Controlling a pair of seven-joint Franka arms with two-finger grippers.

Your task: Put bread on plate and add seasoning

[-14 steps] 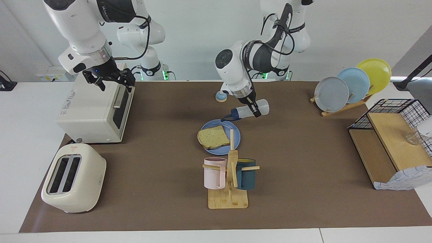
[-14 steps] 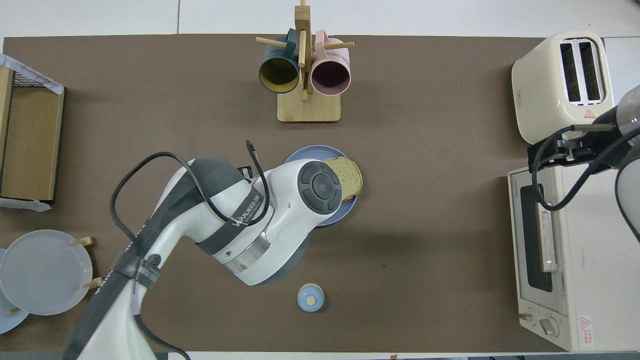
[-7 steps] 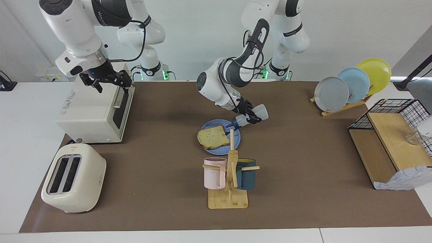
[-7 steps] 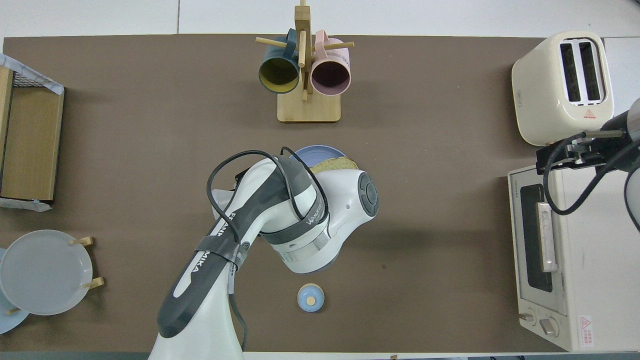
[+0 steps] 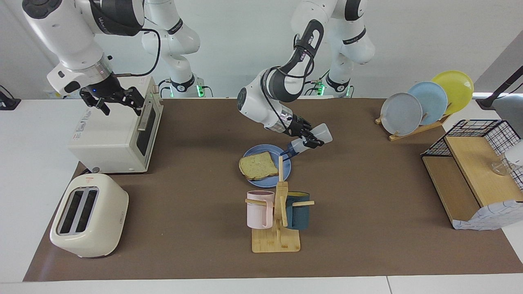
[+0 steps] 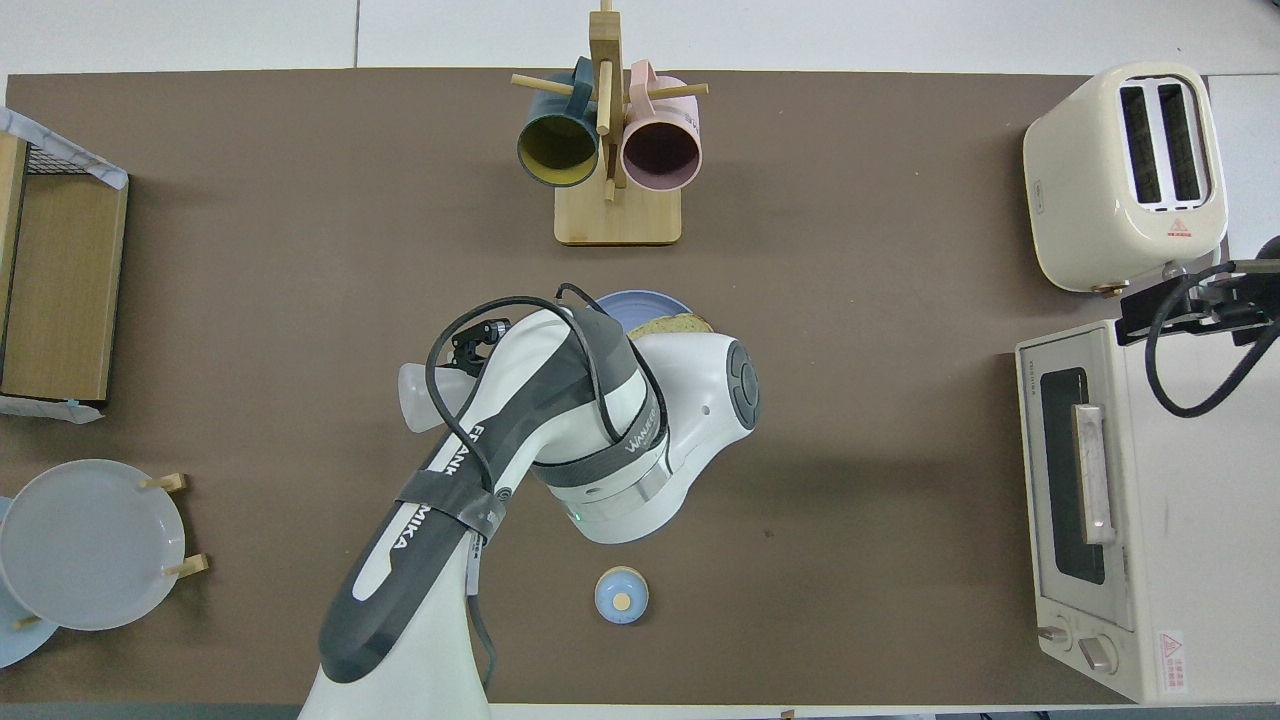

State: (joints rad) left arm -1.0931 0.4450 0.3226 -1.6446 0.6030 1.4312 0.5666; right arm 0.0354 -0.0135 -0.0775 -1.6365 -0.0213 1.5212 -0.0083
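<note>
I see my left end effector clamped on the translucent white, navy-capped seasoning bottle, tilted cap-down over the round blue plate holding the squarish tan bread slice mid-counter, while my right end effector, fingers apart, waits above the white toaster oven.

A plain pale wall is seen past the white counter, on which a brown mat is spread. Even, soft lighting is cast; faint shadows are thrown.
</note>
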